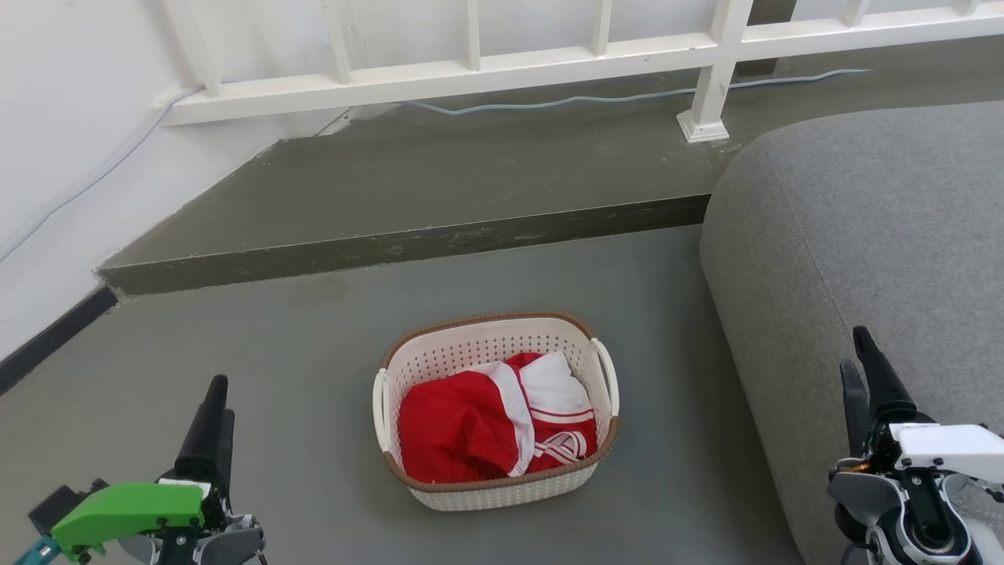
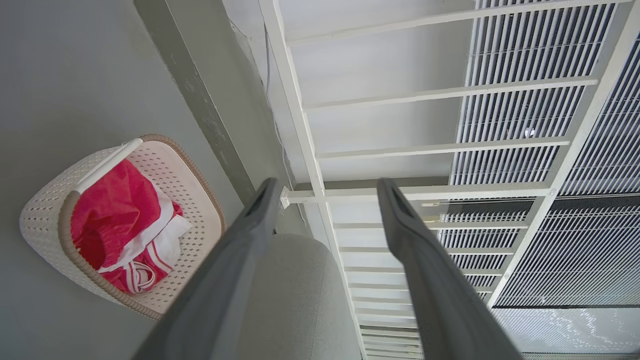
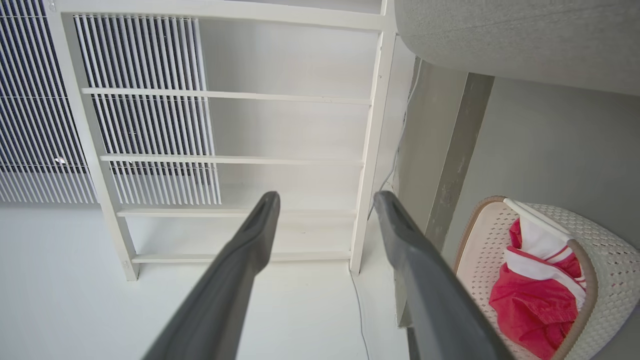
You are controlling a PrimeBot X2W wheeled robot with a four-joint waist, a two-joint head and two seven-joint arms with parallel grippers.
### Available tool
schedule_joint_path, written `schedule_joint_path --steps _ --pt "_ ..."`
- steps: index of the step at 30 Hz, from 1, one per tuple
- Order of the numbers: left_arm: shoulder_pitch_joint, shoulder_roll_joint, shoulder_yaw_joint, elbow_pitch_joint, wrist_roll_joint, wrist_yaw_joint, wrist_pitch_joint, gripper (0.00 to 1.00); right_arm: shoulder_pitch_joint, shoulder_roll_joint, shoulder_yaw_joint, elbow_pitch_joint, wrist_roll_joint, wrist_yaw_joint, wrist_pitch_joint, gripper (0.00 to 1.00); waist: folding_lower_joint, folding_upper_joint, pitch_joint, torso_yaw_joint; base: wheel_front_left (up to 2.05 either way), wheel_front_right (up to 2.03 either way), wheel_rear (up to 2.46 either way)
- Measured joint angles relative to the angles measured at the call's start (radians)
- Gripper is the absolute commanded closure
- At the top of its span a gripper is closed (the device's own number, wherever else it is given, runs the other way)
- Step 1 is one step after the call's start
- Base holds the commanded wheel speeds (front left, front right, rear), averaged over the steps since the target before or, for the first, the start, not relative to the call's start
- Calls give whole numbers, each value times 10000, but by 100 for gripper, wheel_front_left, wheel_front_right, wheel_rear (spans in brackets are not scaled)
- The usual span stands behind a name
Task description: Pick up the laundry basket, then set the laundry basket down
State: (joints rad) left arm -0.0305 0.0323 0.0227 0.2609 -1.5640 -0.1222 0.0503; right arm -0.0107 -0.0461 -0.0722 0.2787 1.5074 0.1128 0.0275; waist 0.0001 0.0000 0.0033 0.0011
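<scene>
The left gripper [image 1: 216,392] is low at the left. The right gripper [image 1: 856,355] is low at the right and shows against the grey sofa [image 1: 863,220]. In both wrist views the two dark fingers [image 2: 230,270] stand apart with nothing between them. A little further out, the laundry basket [image 1: 480,347] stands upright on the grey floor [image 1: 298,369]. It is well apart from both grippers and near the sofa. Red-and-white clothing [image 1: 455,428] lies inside it. Behind the basket rises a low concrete step [image 1: 392,249]. Further back a white railing [image 1: 471,72] stands, with a thin cable [image 1: 588,99] lying along its foot.
</scene>
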Motion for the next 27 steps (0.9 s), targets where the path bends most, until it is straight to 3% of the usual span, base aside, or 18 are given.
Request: schedule_joint_path --steps 18,27 --pt "-159 834 -861 -435 2803 0 -775 0 -111 -619 867 -293 -2621 -123 -545 0 0 0 -36 28 0 0 0" --pt "-284 1106 -1266 -598 4422 182 -1055 0 -235 -963 1327 -470 -4303 -546 -851 0 0 0 -74 36 0 0 0"
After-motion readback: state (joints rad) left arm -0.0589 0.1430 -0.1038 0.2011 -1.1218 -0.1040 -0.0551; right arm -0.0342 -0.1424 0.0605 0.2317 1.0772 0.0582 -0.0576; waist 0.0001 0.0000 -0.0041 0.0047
